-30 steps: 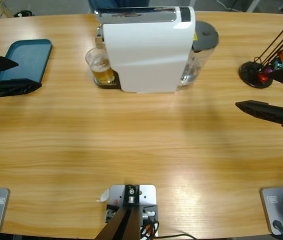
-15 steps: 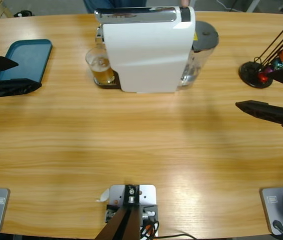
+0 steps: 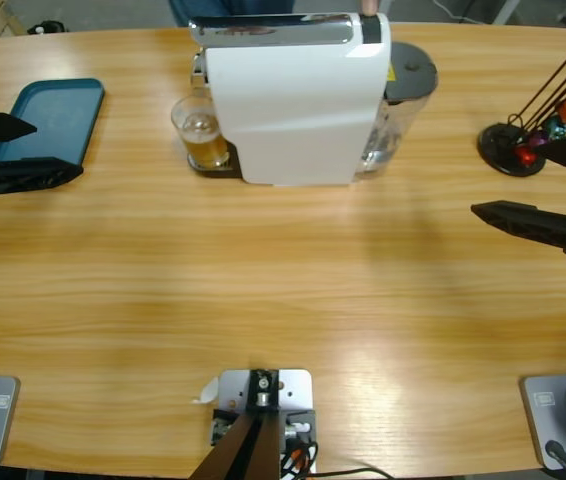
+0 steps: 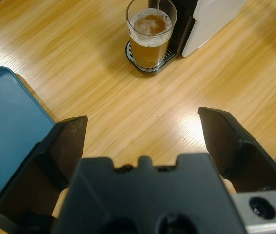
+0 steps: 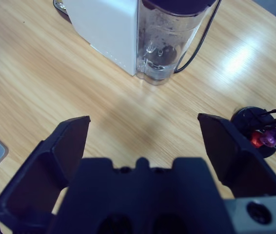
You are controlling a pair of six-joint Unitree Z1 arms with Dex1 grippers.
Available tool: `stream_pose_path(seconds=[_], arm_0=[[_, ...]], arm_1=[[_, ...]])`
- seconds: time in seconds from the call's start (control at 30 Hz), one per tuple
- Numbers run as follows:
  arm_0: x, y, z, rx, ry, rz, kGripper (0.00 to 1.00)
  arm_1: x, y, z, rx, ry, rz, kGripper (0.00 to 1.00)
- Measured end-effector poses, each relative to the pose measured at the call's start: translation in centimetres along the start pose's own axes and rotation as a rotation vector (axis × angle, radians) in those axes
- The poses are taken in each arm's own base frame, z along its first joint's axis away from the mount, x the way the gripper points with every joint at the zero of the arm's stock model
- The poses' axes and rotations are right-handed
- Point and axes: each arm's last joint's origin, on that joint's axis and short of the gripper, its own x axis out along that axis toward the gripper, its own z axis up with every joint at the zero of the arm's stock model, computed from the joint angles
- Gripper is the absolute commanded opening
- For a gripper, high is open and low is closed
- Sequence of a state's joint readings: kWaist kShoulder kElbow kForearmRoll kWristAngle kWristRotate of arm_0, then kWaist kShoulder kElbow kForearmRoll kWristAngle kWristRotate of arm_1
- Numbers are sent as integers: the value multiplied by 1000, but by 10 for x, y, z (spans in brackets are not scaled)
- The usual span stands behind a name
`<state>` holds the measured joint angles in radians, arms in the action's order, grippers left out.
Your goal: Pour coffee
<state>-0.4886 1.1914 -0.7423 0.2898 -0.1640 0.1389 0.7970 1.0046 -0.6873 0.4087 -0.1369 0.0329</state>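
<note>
While the high view shows the glass (image 3: 201, 131) half tucked against the white coffee machine (image 3: 298, 105), the left wrist view looks right into it: amber coffee (image 4: 149, 35) with a pale foamy top, filling most of the clear, straight-sided glass, which stands on a round-cornered metal drip grate (image 4: 147, 62) at the machine's spout side. A thin stream runs down into the foam in that view; from above it cannot be made out.

Left claw (image 4: 143, 141) hangs with its black jaws wide apart, nothing between them, well short of the glass and just beside a teal tray (image 3: 51, 118) with rounded corners. Right claw (image 5: 145, 139) is likewise spread open and empty on the machine's far side from the glass. Its view shows what the top view barely hints at: the clear water tank (image 5: 168, 46) on the machine's back, beaded inside, with a black cord (image 5: 202, 36) trailing off behind it.

Near the right claw stands a black round-based rack (image 3: 512, 148) of thin rods, holding shiny orange, red and blue capsules (image 3: 553, 122). The table (image 3: 283, 300) is glossy light wood with long grain.

Against a second ago, both arms sit exactly where they were, and a fingertip (image 3: 368, 6) now shows at the machine's top edge.
</note>
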Motion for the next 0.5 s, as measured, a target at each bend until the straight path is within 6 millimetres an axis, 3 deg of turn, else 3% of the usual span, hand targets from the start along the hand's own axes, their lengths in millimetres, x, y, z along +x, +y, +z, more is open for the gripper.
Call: stream_pose_path(seconds=[0.37, 0.5], arm_0=[[0, 0, 0, 0, -1, 0, 1000], [17, 3, 4, 4, 23, -4, 1000]], arm_1=[[0, 0, 0, -1, 0, 0, 991], [0, 0, 0, -2, 0, 3, 991]])
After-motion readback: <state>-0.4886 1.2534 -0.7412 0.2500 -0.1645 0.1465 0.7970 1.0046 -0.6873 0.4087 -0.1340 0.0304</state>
